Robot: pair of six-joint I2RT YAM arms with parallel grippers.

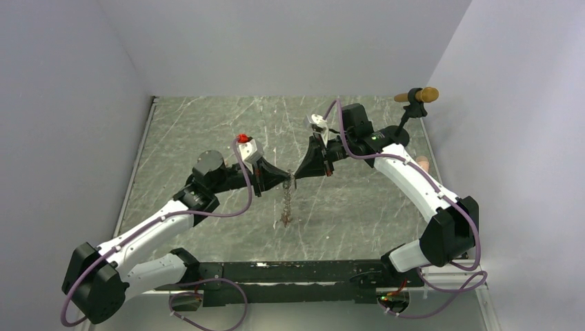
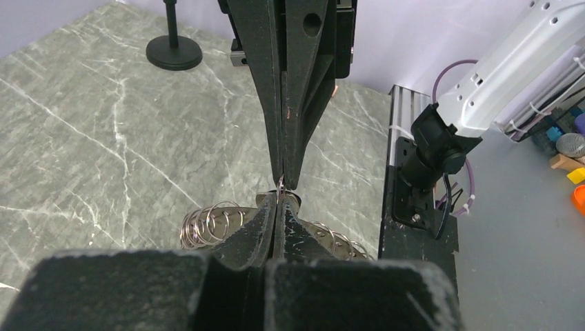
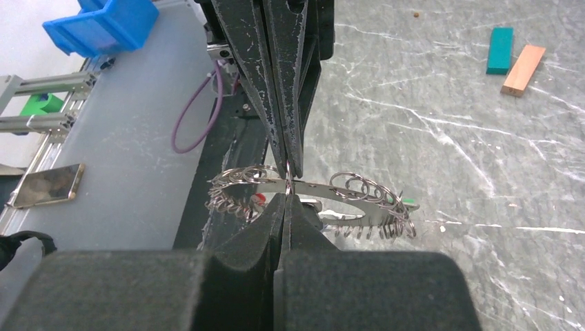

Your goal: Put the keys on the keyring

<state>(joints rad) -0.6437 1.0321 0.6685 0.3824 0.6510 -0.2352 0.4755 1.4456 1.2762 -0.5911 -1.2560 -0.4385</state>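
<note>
From above I see a grey marbled tabletop (image 1: 207,131) boxed in by white walls (image 1: 276,41). The left gripper (image 1: 284,181) and right gripper (image 1: 297,173) meet tip to tip mid-frame, both pinched tight on the keyring (image 1: 285,207), which dangles below them.

Left wrist view: a black stand (image 2: 172,49) at upper left (well apart from the fingers).

Right wrist view: a teal block (image 3: 499,49) and a tan block (image 3: 524,69) lie at upper right, and a blue bin (image 3: 103,24) sits at upper left.

We see soft, even overhead light on the marble table (image 1: 207,138): faint shadows, no strong glare. In the wrist views, we find the near bases of the left gripper (image 2: 277,201) and right gripper (image 3: 286,198) blurred; the keyring (image 3: 345,193) is sharp.
</note>
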